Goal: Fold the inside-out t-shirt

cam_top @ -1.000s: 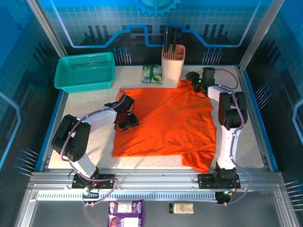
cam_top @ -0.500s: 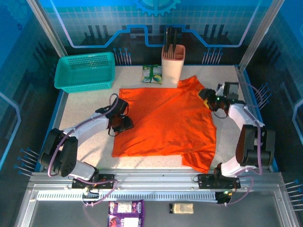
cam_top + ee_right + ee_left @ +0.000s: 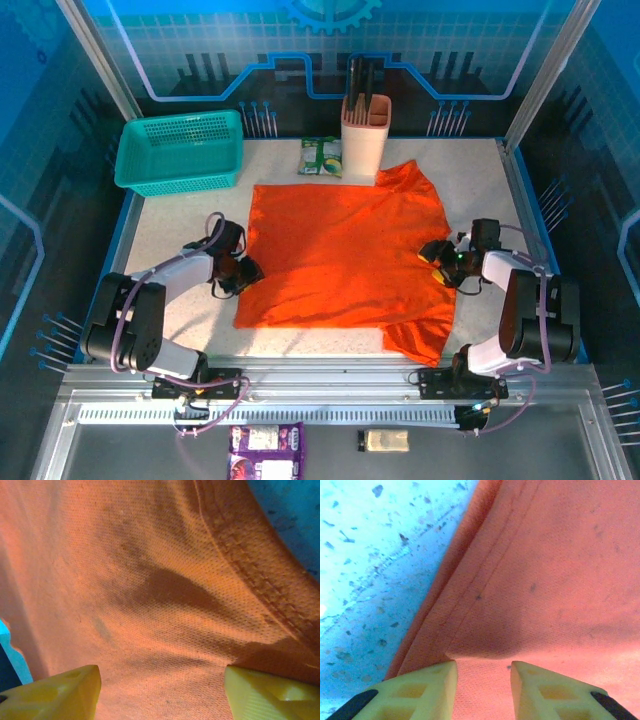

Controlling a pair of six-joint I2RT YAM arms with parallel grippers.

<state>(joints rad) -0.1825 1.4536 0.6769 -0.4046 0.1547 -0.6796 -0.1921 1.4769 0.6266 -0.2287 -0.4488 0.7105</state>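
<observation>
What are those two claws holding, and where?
The left gripper holds nothing, its jaws part open over the bright orange cloth t-shirt at its side edge; the right gripper stands open over it.

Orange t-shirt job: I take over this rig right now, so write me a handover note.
Left hand: jaws slightly apart at the left edge of the plain bright orange cloth t-shirt; holding nothing.
Right hand: open, low over the shirt's right edge.
Shirt: spread flat on the speckled white table.
Done: shirt laid out.
To do: every fold.
</observation>
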